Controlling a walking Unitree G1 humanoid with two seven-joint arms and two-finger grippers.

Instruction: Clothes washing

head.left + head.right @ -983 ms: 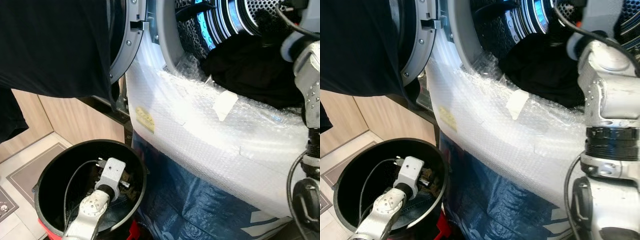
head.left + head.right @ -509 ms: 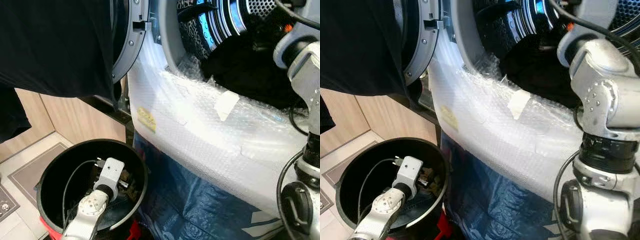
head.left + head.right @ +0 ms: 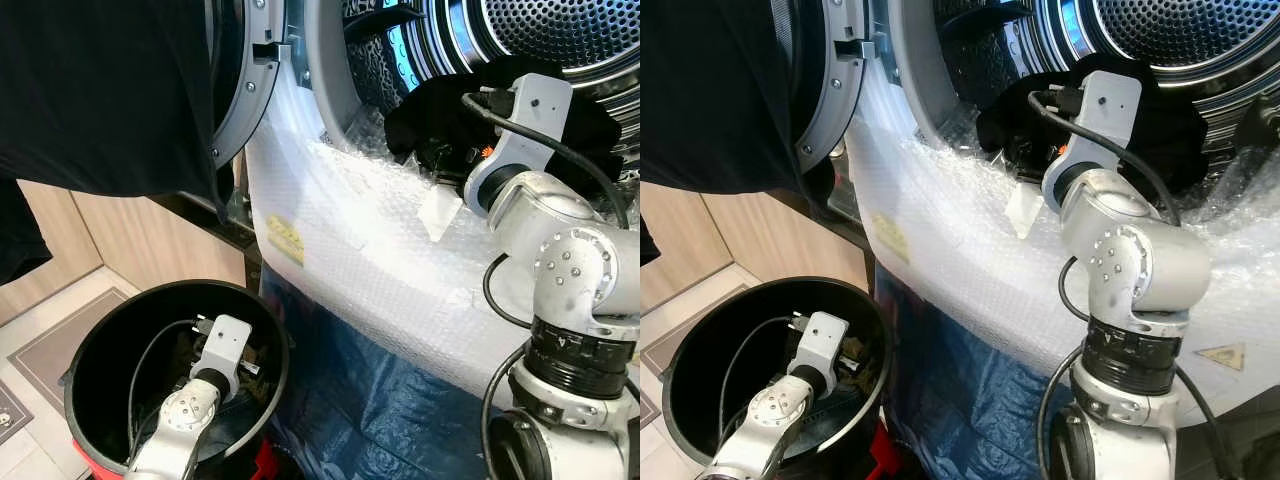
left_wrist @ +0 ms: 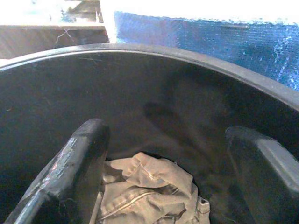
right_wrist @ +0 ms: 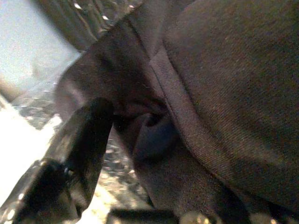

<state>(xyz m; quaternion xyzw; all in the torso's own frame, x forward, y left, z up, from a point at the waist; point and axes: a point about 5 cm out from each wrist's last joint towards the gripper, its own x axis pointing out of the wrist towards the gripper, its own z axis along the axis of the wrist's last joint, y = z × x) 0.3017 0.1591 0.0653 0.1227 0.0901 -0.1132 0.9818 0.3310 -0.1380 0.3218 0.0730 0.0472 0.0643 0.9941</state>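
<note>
A black garment (image 3: 430,105) lies bunched in the mouth of the washer drum (image 3: 560,30), partly over the rim. My right gripper (image 3: 447,160) is pressed into it at the drum's lower edge. In the right wrist view one black finger (image 5: 84,140) stands wide of the cloth (image 5: 224,70), which covers the other finger, so the gripper looks open. My left gripper (image 4: 173,154) hangs open inside the black bucket (image 3: 120,310). It is above a crumpled tan garment (image 4: 149,191) on the bucket's bottom and does not touch it.
The washer door (image 3: 245,90) stands open to the left, with a dark cloth (image 3: 100,90) hanging in front of it. Bubble wrap (image 3: 360,230) covers the washer's front above a blue tarp (image 3: 380,400). A wooden cabinet (image 3: 150,240) and a floor mat (image 3: 50,345) lie left of the bucket.
My right arm has swung down from high on the right and reached into the drum mouth against the black garment. The left arm has stayed in the bucket. The view has shifted slightly.
</note>
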